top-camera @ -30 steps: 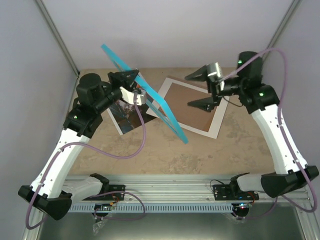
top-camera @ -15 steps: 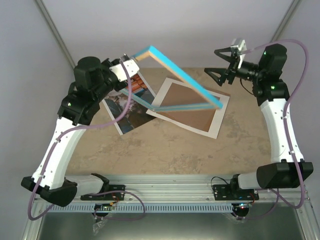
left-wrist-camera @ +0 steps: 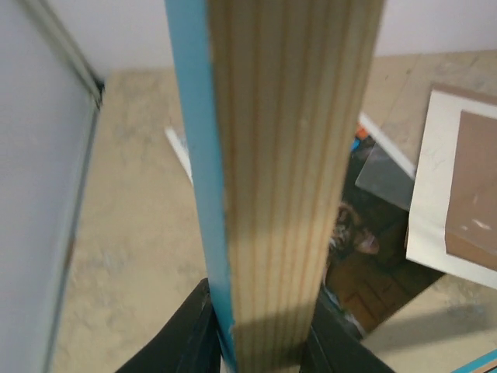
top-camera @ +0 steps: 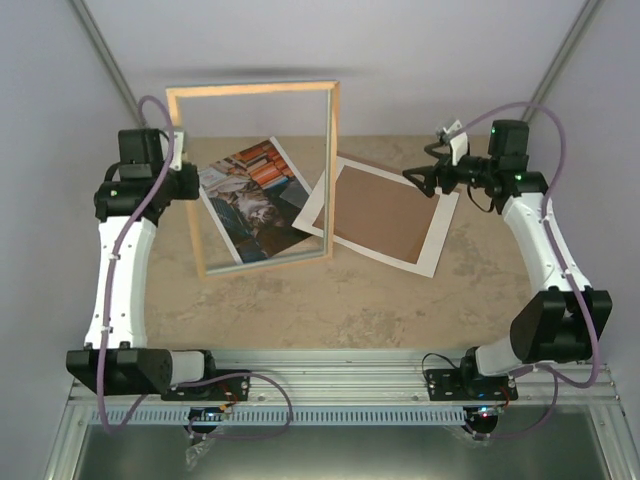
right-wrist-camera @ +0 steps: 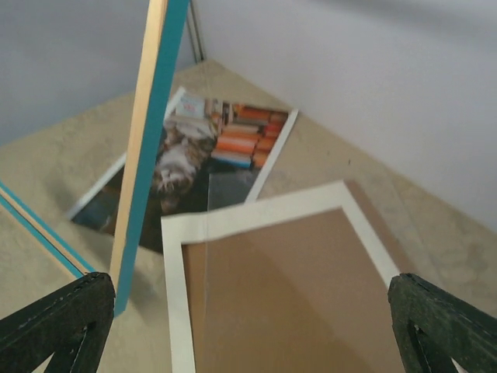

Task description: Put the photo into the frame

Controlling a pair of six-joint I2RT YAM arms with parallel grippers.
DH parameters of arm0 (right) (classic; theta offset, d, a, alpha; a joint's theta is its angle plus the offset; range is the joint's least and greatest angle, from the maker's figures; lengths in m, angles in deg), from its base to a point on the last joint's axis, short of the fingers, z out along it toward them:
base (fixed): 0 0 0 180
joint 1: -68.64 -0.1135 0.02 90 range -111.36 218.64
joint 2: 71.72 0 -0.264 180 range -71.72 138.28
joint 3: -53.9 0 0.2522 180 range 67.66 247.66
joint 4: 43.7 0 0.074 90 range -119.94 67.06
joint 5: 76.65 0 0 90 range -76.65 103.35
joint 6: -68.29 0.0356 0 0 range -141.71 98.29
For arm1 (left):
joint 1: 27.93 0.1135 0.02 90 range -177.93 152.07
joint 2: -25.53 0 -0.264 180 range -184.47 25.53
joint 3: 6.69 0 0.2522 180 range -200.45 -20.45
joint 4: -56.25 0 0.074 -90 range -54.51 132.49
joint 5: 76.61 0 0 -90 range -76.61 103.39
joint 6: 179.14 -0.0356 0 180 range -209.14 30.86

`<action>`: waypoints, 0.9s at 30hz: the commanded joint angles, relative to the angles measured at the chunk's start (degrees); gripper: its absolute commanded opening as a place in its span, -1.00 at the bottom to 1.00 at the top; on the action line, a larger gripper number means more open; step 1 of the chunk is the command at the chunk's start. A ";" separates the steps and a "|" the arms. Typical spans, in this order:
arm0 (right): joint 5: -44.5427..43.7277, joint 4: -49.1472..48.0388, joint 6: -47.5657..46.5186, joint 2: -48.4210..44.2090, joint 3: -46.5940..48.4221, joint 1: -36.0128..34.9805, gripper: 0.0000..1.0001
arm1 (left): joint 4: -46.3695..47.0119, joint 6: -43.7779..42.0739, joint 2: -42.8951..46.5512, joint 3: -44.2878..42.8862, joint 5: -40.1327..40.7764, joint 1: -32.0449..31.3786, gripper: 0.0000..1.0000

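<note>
A turquoise-fronted frame (top-camera: pixel 333 170) stands upright at the far left of the surface (top-camera: pixel 400 310), its light wood back facing the near side. The left tool (top-camera: pixel 176 158) is clamped narrowly on the frame's left rail, and this is the only grip on it. The right tool (top-camera: pixel 425 174) hovers spread wide and empty over the far right.

The cat photo (top-camera: pixel 250 200) lies flat on the surface, seen through the frame's opening. It is not yet in the frame, which is empty. Just right of it lies a white mat board (top-camera: pixel 440 235), with a brown backing board (top-camera: pixel 380 215) showing in its cut-out.

Held by one rail, the tall frame could likely swing or slip. If it tips down, its lower rail may land on the photo or the mat's corner and push them askew.
</note>
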 commanded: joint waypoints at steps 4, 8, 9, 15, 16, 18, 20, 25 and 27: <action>-7.69 3.56 -11.14 1.14 -7.78 -1.45 0.90 | -1.80 11.41 3.10 10.33 -10.42 7.71 -1.00; -12.62 3.85 -14.43 3.79 -11.50 -2.44 0.87 | -3.66 11.09 1.45 12.67 -15.74 11.92 -1.00; -13.17 3.82 -14.40 4.80 -11.79 -2.46 0.87 | -4.43 10.57 0.96 12.99 -16.60 12.38 -1.00; -15.74 2.89 -12.28 13.27 -10.98 -2.45 0.83 | -7.88 7.67 -1.44 15.80 -17.99 15.77 -1.00; -15.86 2.85 -11.76 14.72 -10.43 -2.39 0.83 | -8.02 7.44 -2.17 15.90 -18.01 16.46 -1.00; -15.72 2.98 -10.66 17.39 -9.10 -2.13 0.83 | -8.80 7.26 -4.53 15.09 -17.69 17.72 -1.00; -15.30 3.60 -9.91 19.88 -7.22 -1.90 0.83 | -10.11 8.35 -8.59 13.37 -13.98 18.17 -1.00; -15.34 5.67 -9.60 25.36 -1.51 -0.96 0.82 | -11.59 4.18 -18.22 11.41 -20.43 23.99 -1.00; -15.91 7.07 -9.46 27.71 1.15 -0.55 0.82 | -11.62 2.34 -22.86 10.56 -20.27 25.42 -1.00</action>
